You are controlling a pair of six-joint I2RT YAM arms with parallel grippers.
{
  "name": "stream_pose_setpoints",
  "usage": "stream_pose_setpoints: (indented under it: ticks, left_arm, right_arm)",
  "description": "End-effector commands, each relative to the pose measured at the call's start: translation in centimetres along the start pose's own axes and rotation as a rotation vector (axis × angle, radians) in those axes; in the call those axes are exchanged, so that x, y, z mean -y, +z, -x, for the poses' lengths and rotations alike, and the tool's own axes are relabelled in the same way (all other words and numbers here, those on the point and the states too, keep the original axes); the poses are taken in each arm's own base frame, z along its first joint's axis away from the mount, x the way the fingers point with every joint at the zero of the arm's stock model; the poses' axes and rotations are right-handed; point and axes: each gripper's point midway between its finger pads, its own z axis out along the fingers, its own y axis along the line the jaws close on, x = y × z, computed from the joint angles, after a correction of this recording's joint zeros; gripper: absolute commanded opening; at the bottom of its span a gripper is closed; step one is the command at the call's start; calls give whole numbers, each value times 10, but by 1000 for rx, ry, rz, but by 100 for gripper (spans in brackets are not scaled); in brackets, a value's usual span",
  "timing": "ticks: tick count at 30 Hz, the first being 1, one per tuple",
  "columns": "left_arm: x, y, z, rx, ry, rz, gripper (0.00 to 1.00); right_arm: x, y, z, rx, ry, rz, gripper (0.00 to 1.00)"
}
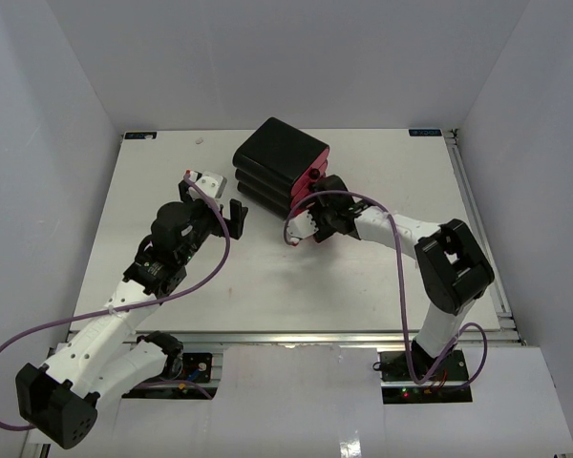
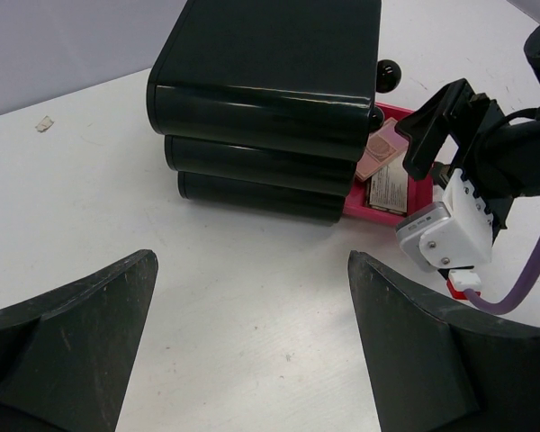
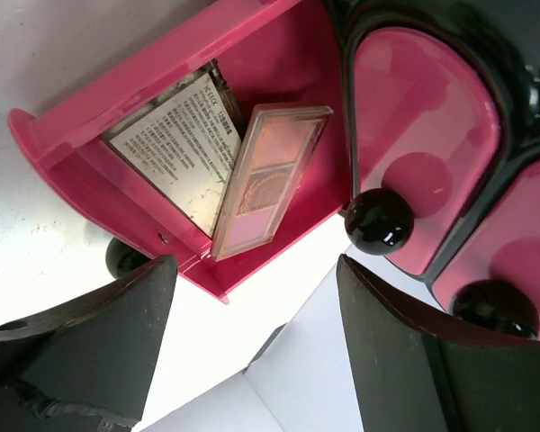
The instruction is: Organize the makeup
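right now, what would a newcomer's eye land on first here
The black box with pink drawers at the far middle of the table stands out first. One drawer is pulled open, holding a pink palette next to a label-backed case. The right arm's open jaws sit just in front of it.

Bright even overhead light, soft shadows, wrist views sharp.
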Motion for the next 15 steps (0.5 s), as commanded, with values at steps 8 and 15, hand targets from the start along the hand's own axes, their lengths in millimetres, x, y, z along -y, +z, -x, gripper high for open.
stream_pose_setpoints:
  ticks: [8, 15]
  left_arm:
    - [6, -9, 16, 63, -13, -40, 98]
    - [18, -18, 26, 98, -26, -111, 98]
  right_arm:
    - [7, -97, 0, 188, 424, 7, 77]
    - [-73, -137, -43, 161, 792, 167, 78]
